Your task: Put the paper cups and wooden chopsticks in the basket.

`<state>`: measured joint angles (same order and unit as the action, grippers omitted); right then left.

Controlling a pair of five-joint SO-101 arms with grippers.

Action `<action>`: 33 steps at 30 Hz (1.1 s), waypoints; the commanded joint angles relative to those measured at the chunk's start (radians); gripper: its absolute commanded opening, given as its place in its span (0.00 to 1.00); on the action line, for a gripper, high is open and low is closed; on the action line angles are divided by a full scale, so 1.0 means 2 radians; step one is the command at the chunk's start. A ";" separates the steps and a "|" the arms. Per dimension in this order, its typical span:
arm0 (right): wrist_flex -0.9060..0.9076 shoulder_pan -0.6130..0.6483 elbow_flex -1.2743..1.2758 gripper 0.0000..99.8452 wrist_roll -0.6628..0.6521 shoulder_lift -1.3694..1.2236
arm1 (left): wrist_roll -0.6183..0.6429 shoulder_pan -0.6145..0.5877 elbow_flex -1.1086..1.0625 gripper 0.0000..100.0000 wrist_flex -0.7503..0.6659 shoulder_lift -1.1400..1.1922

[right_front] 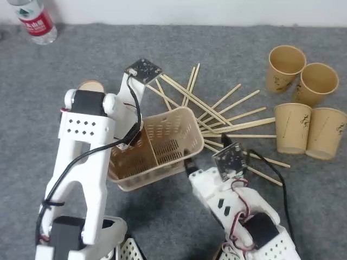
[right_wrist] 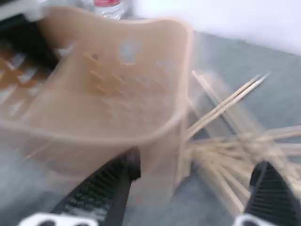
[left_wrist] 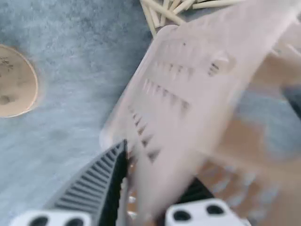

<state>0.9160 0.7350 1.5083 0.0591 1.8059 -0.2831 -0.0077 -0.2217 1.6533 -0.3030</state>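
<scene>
White left arm [right_front: 81, 142]: at the lower left of the high view, going up to the basket [right_front: 165, 142].
Left gripper [right_front: 133, 140]: pinched tight on the left wall of the basket.
Right gripper [right_front: 206, 153]: at the lower middle, fingers spread wide with nothing in them, just beside the basket's right corner.
Basket: tan plastic with little holes, in the middle of the high view, tipped to one side.
Chopsticks [right_front: 238, 125]: wooden sticks spread like a fan on the grey mat [right_front: 217, 49], behind and to the right of the basket.
Paper cups [right_front: 306, 103]: four in a bunch at the upper right, on the mat, well apart from the basket.
Lone cup [right_front: 90, 85]: partly hidden behind the left arm, upper left of the basket.
Bottle [right_front: 35, 19]: far upper left corner.
</scene>
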 commanded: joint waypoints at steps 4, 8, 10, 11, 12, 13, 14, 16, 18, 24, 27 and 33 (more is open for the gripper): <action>0.040 0.114 -0.019 0.37 -0.061 0.004 | 0.021 -0.007 -0.011 0.01 -0.061 -0.005; 0.040 0.086 -0.026 0.37 -0.066 0.004 | 0.012 -0.019 -0.013 0.01 -0.051 -0.005; 0.040 0.057 -0.033 0.37 -0.064 0.005 | -0.012 -0.024 -0.012 0.01 -0.035 -0.006; 0.040 0.044 -0.038 0.37 -0.061 0.005 | -0.021 -0.028 -0.012 0.01 -0.025 -0.007; 0.040 0.032 -0.042 0.37 -0.061 0.005 | -0.028 -0.034 -0.011 0.01 -0.017 -0.008; 0.040 0.021 -0.044 0.37 -0.061 0.005 | -0.031 -0.039 -0.010 0.01 -0.013 -0.010; 0.040 0.010 -0.046 0.37 -0.061 0.005 | -0.032 -0.045 -0.010 0.01 -0.011 -0.011; 0.037 -0.016 -0.045 0.37 -0.064 0.005 | -0.041 -0.064 0.000 0.01 -0.002 -0.011; 0.020 -0.054 -0.036 0.37 -0.064 0.005 | -0.061 -0.081 0.019 0.01 0.016 -0.011; -0.099 -0.168 0.038 0.37 -0.061 0.005 | -0.084 -0.123 0.092 0.01 0.052 -0.011; -0.148 -0.187 0.069 0.37 -0.061 0.005 | -0.084 -0.127 0.092 0.01 0.052 -0.006; -0.158 -0.186 0.080 0.37 -0.061 0.005 | -0.083 -0.124 0.092 0.01 0.050 -0.005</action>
<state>0.6276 0.3713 1.6617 -0.0575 1.8013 -0.4473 -0.2516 -0.0821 1.7300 -0.3046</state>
